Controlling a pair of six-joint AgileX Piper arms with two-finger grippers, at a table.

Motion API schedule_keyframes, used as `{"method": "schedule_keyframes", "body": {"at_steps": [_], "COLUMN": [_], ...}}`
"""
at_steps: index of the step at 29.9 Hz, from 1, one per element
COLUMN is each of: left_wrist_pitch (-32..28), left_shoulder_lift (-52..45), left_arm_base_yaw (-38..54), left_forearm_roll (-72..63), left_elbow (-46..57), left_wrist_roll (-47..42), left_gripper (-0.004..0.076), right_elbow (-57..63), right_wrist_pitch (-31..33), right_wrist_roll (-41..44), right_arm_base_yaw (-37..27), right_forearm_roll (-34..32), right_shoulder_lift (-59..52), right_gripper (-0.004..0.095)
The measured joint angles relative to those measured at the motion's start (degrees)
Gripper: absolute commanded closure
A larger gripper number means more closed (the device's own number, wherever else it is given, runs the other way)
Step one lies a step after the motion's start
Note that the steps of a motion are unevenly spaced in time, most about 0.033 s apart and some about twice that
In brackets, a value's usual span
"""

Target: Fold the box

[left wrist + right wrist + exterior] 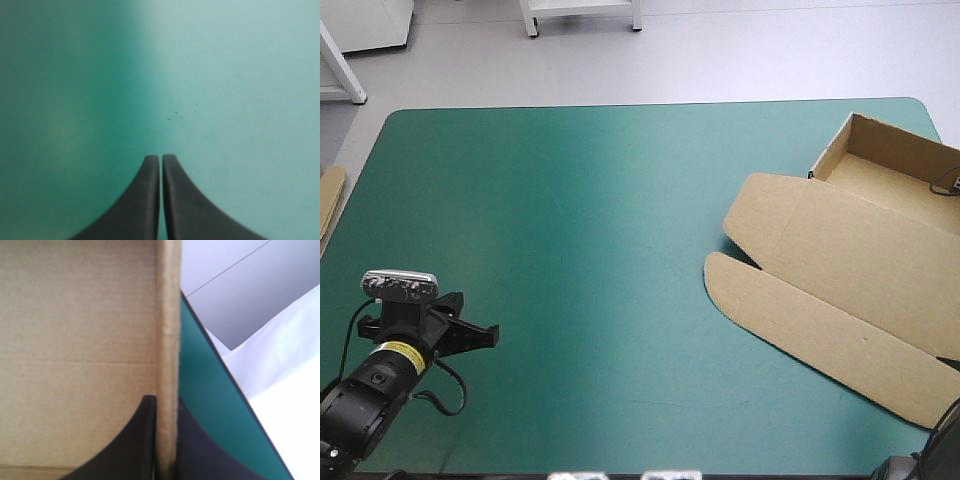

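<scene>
Box (840, 250) sits on the right part of the cover (570, 250); its right side is out of the high view. The tray (885, 170) end is formed, with the far and left walls raised and the top open. The lid (865, 255) lies flat on the near side of the tray. A long rounded flap (810, 335) lies flat along the lid's near side.

Right gripper (166, 402) is pinched on a tray wall (168, 330), seen edge-on. One finger is inside the tray and the other outside, on the side where the cover ends. Which wall is hard to say; probably the right one, since that side is cut off from above.

Left gripper (160, 159) has its fingers pressed together on nothing. It hangs over bare cover, well apart from the box, off to its near left. More board (330, 200) shows far to the box's left, at the table's edge.

Step, as I read it: the box is being dragged, with the right gripper pulling it by a wall. Lid and flap are not yet worked.

The next move likely calls for dragging the box a little further, then letting go of that wall. The left arm is too far away to help, so it would have to cross to the box to steady the lid or take the flap.
</scene>
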Motion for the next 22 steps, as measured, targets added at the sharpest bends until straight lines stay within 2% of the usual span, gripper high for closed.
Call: {"method": "schedule_keyframes", "body": {"at_steps": [16,19,22], "left_wrist_pitch": [0.00,0.00,0.00], "left_shoulder_lift": [0.00,0.00,0.00], "left_arm_base_yaw": [0.00,0.00,0.00], "left_forearm_roll": [0.06,0.06,0.06], "left_elbow": [0.00,0.00,0.00], "left_wrist_roll": [0.00,0.00,0.00], "left_gripper": [0.0713,0.0713,0.0713], "right_elbow": [0.73,0.73,0.73], "right_wrist_pitch": [-2.54,-2.73,-3.07], "right_wrist_roll": [-0.24,-1.15,-1.65], "right_arm_base_yaw": [-1.89,-1.89,-1.89], "right_forearm_roll": [0.98,1.36,1.63], "right_shoulder_lift": [0.68,0.68,0.74], "right_gripper": [0.0910,0.0799,0.0554]}}
